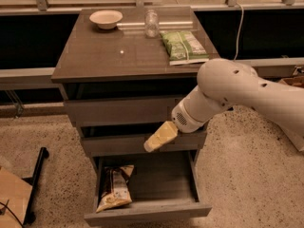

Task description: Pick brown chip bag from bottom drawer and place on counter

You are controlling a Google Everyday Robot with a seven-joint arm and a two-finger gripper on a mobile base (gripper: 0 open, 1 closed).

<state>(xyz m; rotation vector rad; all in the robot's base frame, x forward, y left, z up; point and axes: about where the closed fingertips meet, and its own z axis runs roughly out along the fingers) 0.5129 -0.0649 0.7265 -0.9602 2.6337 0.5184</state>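
Down in the bottom drawer, left side, sits the brown chip bag; gripper hovers up-right of it, grip state unclear; reach step, next move is down-left onto it

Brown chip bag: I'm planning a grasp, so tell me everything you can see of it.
The brown chip bag is a crinkly packet, dark brown in the middle with a white label panel and pale tan ends. It lies flat on the floor of the open bottom drawer, along the left side, long axis running roughly front to back, one tan end near the drawer front. The gripper does not touch it; it hangs higher up and to the right, before the middle drawer.
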